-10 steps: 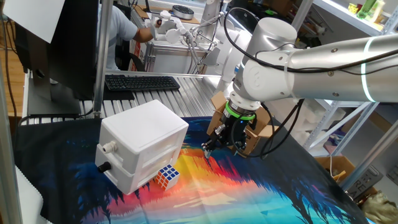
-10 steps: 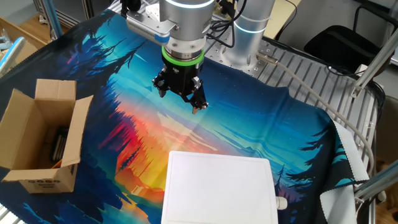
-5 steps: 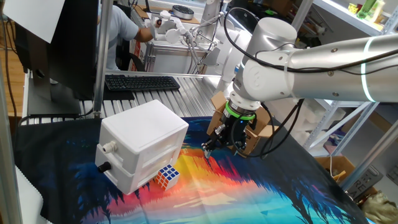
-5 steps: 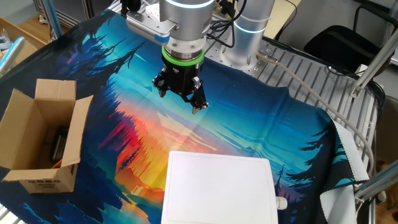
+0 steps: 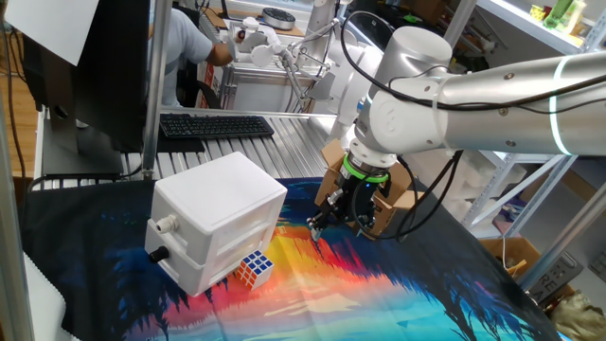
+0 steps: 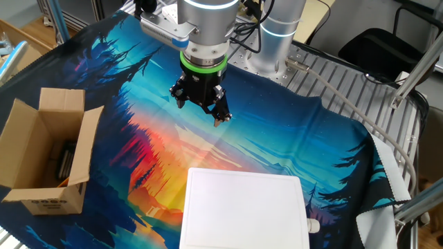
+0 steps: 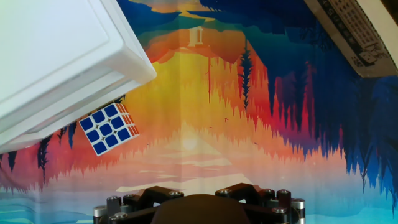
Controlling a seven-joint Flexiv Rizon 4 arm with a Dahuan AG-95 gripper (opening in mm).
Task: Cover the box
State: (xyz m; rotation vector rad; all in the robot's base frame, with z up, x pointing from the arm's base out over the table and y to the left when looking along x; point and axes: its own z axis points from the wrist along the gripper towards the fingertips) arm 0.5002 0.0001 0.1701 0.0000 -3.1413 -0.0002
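The box [image 6: 43,151] is a small brown cardboard carton at the left edge of the colourful mat, its top flaps standing up and dark items inside. In one fixed view the box [image 5: 396,201] is mostly hidden behind the arm. Only a printed corner of the box [image 7: 353,32] shows at the top right of the hand view. My gripper [image 6: 200,114] hangs above the middle of the mat, well to the right of the carton, and is open with nothing between its fingers. In one fixed view the gripper [image 5: 338,225] hovers just in front of the carton.
A large white plastic box [image 5: 213,223] with knobs stands on the mat, and a Rubik's cube [image 5: 254,268] leans against its base. A keyboard [image 5: 216,125] lies on the metal table behind. The mat's edge and metal rails [image 6: 360,90] lie to the right.
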